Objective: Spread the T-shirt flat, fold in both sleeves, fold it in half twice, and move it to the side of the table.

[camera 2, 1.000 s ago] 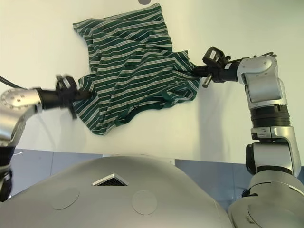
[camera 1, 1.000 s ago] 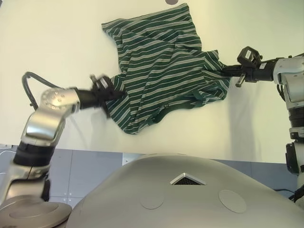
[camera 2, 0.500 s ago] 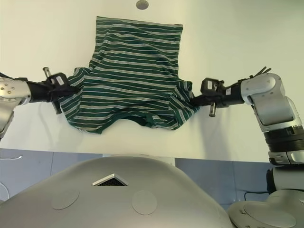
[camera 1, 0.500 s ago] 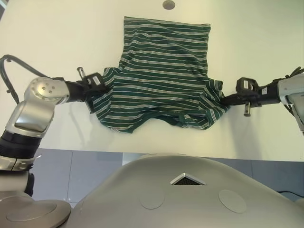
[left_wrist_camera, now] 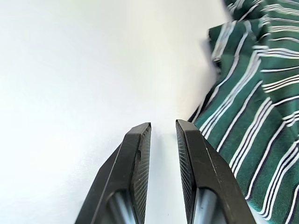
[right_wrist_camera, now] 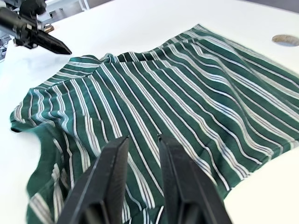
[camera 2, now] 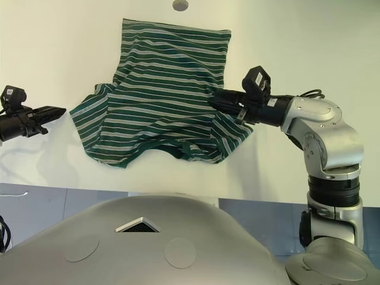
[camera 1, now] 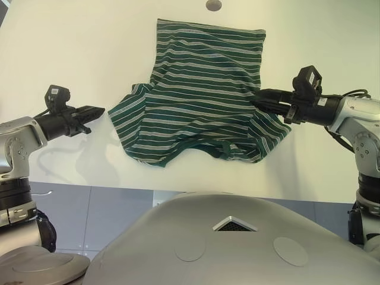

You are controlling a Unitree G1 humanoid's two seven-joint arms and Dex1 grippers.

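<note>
The green striped T-shirt lies spread on the white table, hem at the far side, collar and both sleeves bunched toward the near edge. My left gripper hovers just left of the left sleeve, open by a narrow gap and holding nothing. My right gripper hangs over the shirt's right side near the right sleeve, fingers slightly apart, open, with striped cloth below them. The right wrist view also shows the left gripper far off beyond the shirt.
A small grey round disc sits in the table just beyond the shirt's hem. The table's near edge runs close to the collar. Bare white tabletop stretches to both sides of the shirt.
Both grippers have let go of the sleeves. The left one drew back to the left; the right one rose and moved in over the shirt's right side. The shirt stays spread.
</note>
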